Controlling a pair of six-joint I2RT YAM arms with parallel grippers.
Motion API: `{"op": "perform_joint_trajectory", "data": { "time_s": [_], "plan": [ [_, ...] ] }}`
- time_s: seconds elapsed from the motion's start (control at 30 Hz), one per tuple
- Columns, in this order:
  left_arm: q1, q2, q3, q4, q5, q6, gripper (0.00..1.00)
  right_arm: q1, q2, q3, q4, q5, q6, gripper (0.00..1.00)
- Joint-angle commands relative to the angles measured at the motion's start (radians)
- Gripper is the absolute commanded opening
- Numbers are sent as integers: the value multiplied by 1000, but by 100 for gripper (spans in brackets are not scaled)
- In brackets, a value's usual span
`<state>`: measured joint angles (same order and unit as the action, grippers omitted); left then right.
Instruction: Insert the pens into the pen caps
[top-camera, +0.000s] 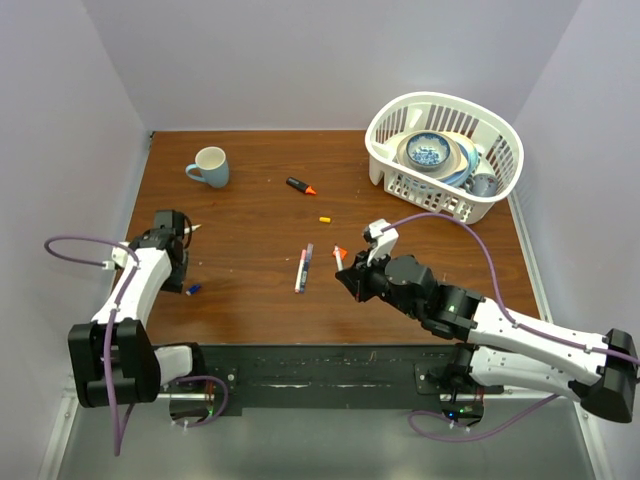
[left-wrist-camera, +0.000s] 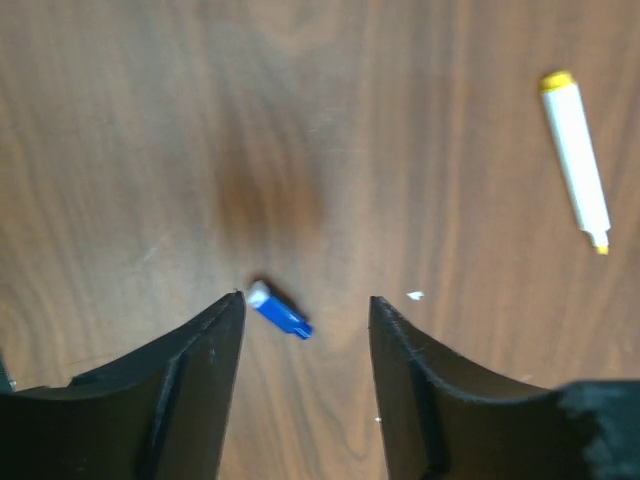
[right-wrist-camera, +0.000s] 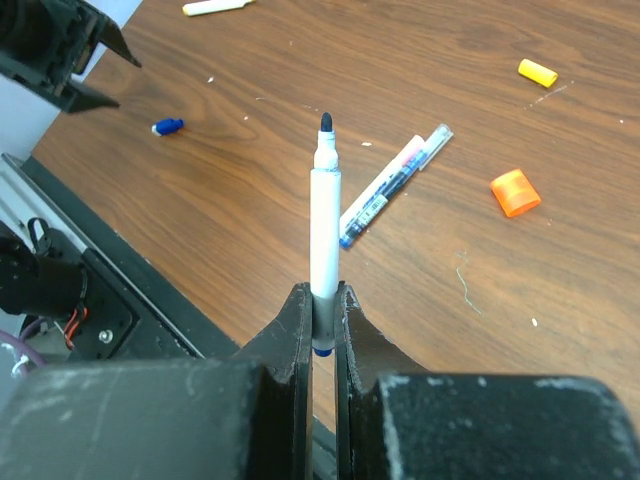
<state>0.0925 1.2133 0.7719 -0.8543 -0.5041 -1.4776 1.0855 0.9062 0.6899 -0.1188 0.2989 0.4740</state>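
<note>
My right gripper (right-wrist-camera: 322, 298) clamps the white pen (right-wrist-camera: 325, 220) low. Left gripper (left-wrist-camera: 306, 300) open over the blue cap (left-wrist-camera: 281, 310), lower centre: light, probably slippery; I'd pinch its sides.

**Wooden counter boxed in by pale walls**

A brown wood-grain counter (top-camera: 250, 215) sits enclosed by plain pale lilac walls (top-camera: 330, 60) at the back and on both sides (the light is soft and even). A black rail (top-camera: 320, 372) edges its near side, above a grey metal ledge (top-camera: 330, 450).
</note>
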Motion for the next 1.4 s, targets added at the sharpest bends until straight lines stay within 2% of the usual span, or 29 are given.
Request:
{"op": "perform_joint_trajectory", "data": {
  "time_s": [0.0,0.2,0.33,0.43,0.7,1.0,1.17,1.37],
  "plan": [
    [15,-46,-13,-28,34,-47,63,-6,-6,45,64,-12,-23,0],
    [15,-43,-28,-45,142,-128,68,-6,-9,23,93,-14,9,0],
    [16,-61,-89,47,220,-165,67,-6,-10,45,65,-6,2,0],
    [16,-37,-97,38,260,-194,65,-6,-21,56,48,6,-6,0],
    [18,-26,-108,18,204,-263,64,-6,-41,49,25,39,-20,0],
    [16,101,-59,35,190,-276,64,-6,-27,60,24,55,-35,0],
    [18,111,-69,23,130,-317,60,-6,-15,57,42,60,-32,0],
    [18,146,-92,34,136,-314,57,-6,31,79,62,51,-35,0]
  ]
}}
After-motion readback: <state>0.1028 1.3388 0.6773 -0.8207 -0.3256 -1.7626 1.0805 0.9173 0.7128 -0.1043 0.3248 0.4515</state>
